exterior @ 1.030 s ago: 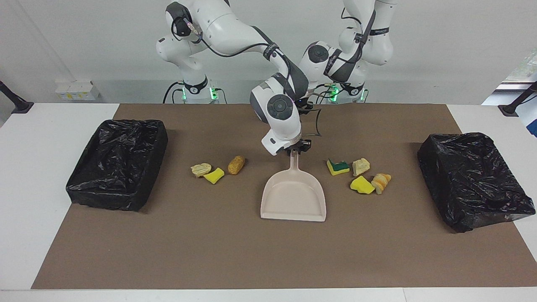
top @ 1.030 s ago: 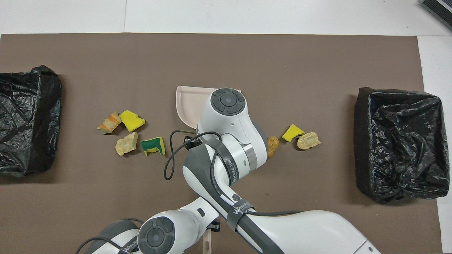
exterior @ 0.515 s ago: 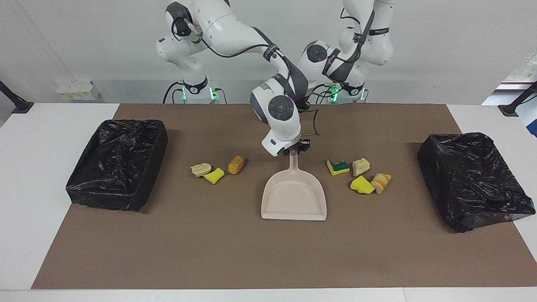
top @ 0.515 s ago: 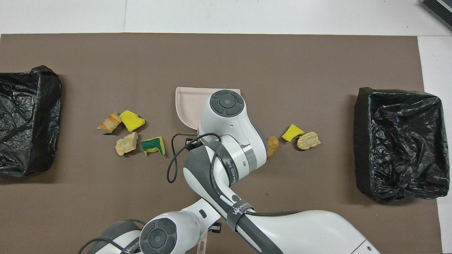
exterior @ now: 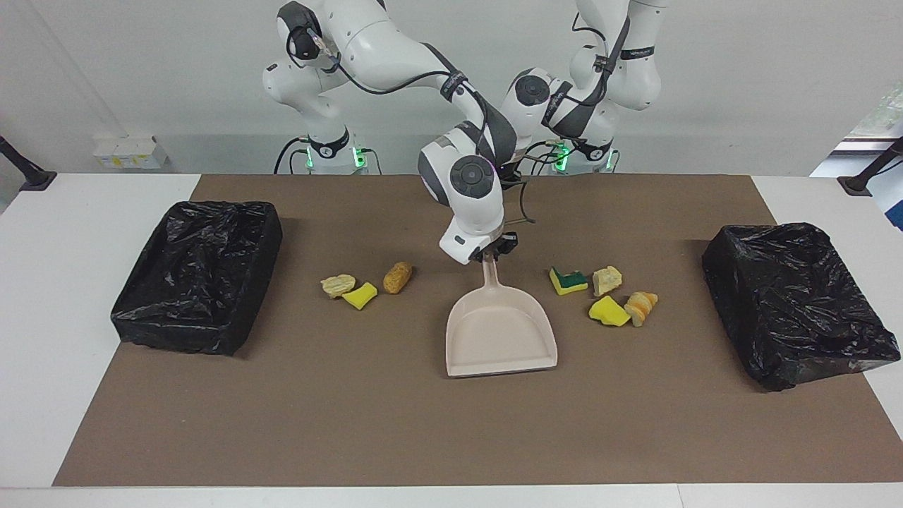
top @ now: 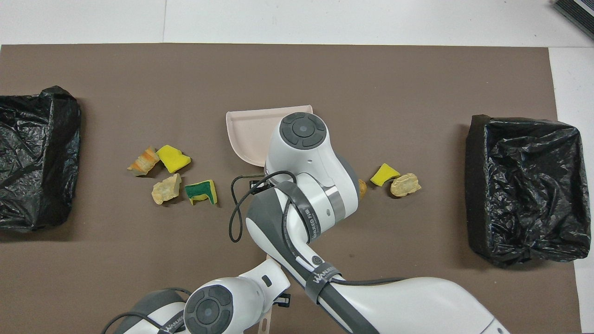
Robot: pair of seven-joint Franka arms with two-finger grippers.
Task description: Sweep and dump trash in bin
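Observation:
My right gripper (exterior: 492,252) is shut on the handle of the beige dustpan (exterior: 501,331), which lies mid-mat with its mouth away from the robots; in the overhead view the arm covers most of the dustpan (top: 248,132). The trash lies in two groups. Toward the left arm's end are a green-topped sponge (exterior: 568,281), a tan piece (exterior: 607,279), a yellow sponge bit (exterior: 609,311) and an orange-tan piece (exterior: 642,307). Toward the right arm's end are a tan piece (exterior: 338,284), a yellow bit (exterior: 360,295) and a golden-brown piece (exterior: 397,277). My left gripper is hidden behind the right arm.
A bin lined with a black bag (exterior: 197,275) stands at the right arm's end, another (exterior: 794,303) at the left arm's end. A thin beige strip (top: 265,326) shows by the left arm's wrist at the overhead view's bottom edge; I cannot tell what it is.
The right gripper has turned the dustpan a little, so its mouth has swung toward the left arm's end. The trash has not moved.

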